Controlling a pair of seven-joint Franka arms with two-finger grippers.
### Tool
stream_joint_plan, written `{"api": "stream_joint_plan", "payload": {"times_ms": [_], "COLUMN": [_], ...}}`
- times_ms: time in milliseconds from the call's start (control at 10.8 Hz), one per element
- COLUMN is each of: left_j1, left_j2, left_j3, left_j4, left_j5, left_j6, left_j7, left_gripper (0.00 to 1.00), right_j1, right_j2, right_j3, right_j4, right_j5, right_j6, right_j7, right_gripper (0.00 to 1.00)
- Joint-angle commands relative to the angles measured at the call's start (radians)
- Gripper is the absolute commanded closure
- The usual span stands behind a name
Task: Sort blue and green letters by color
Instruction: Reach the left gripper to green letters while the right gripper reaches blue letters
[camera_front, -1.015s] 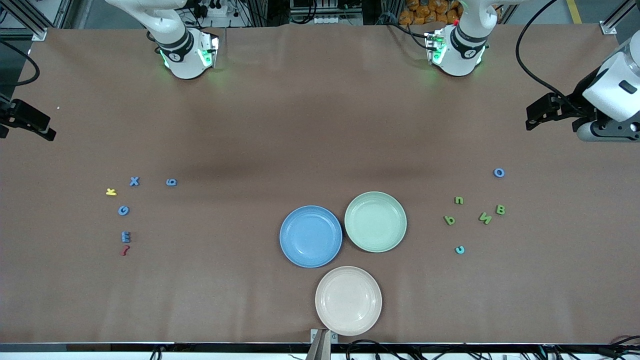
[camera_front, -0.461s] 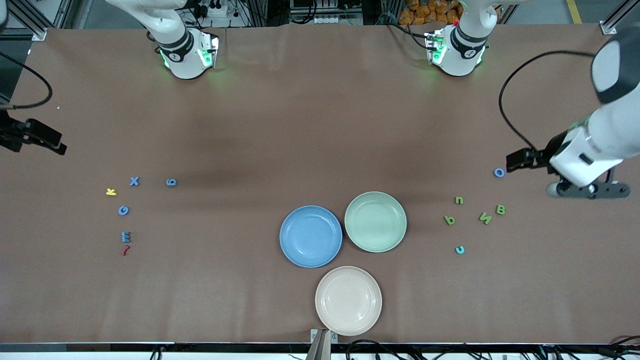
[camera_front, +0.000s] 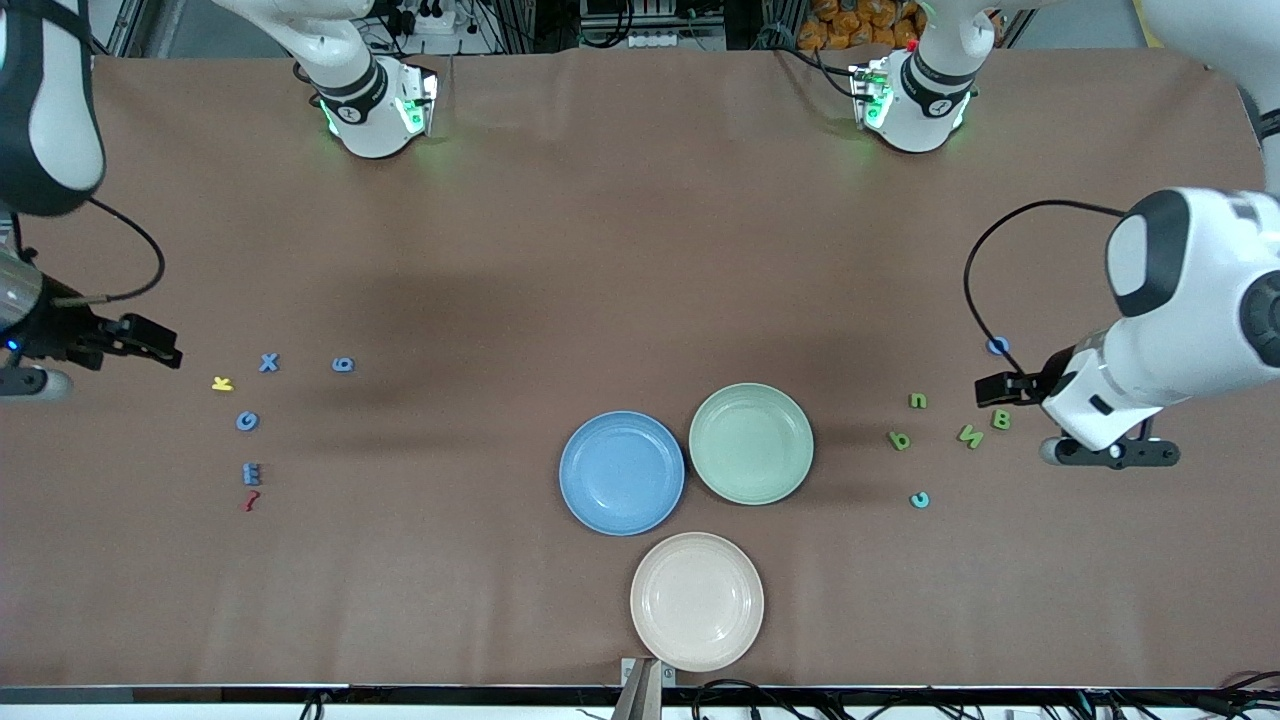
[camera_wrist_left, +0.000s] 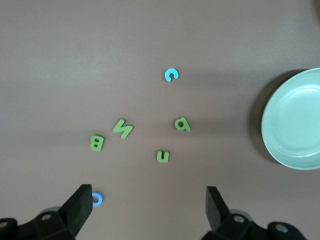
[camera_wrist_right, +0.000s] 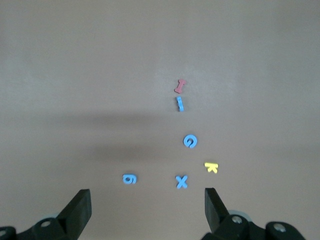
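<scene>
The right gripper (camera_front: 165, 352) hung over the surface (camera_front: 620, 250) at the right arm's end, empty, its fingers (camera_wrist_right: 80, 210) spread wide. Just toward the middle from it lay that end's cluster: a yellow K (camera_front: 222, 383), a blue X (camera_front: 268, 362), a blue G (camera_front: 247, 421), a blue E (camera_front: 252, 473) with a red squiggle (camera_front: 250, 500) close to it on the camera side, and a blue 6 (camera_front: 343, 364) a little apart. The K lay closest to the fingers, so it looked the likely first pick for this arm.

Mid-surface sat three empty plates: blue (camera_front: 621, 473), green (camera_front: 751, 443) beside it, and beige (camera_front: 697, 601) nearest the camera.

Toward the left arm's end lay a green n (camera_front: 917, 401), a green b (camera_front: 899, 439), a teal c (camera_front: 919, 499), a green N (camera_front: 970, 435), a green B (camera_front: 1001, 419) and a blue O (camera_front: 998, 345). The left gripper (camera_front: 995, 389) hovered between the O and the B, also empty with fingers (camera_wrist_left: 80, 207) wide. In the left wrist view the O sat by one fingertip and the B just ahead, so this arm was far the nearer to all the green letters; either of those two needed a long drop.
</scene>
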Motion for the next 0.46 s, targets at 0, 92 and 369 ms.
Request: {"api": "stream_joint_plan", "payload": {"times_ms": [0,92,369], "left_j1": [-0.012,-0.014,-0.018], "left_j2": [0.029,0.040,0.069], "left_j3": [-0.002,-0.002,-0.002], "left_j4": [-0.171,-0.235,-0.357], "left_j5": [0.013,0.010,0.008], "left_j6": [0.250,0.363,0.539], "left_j7": [-0.001,-0.004,-0.022], "left_gripper": [0.00,0.00,0.00], "right_j1": [-0.033,-0.034,-0.048], "right_j2": [0.133,0.174,0.300], "right_j3": [0.012,0.012,0.012], "right_j4": [0.013,0.013,0.029], "right_j5": [0.002,0.003,0.002], "right_j6": [0.124,0.164,0.274], "right_j7": [-0.129,-0.168,-0.232], "right_gripper": [0.00,0.00,0.00]}}
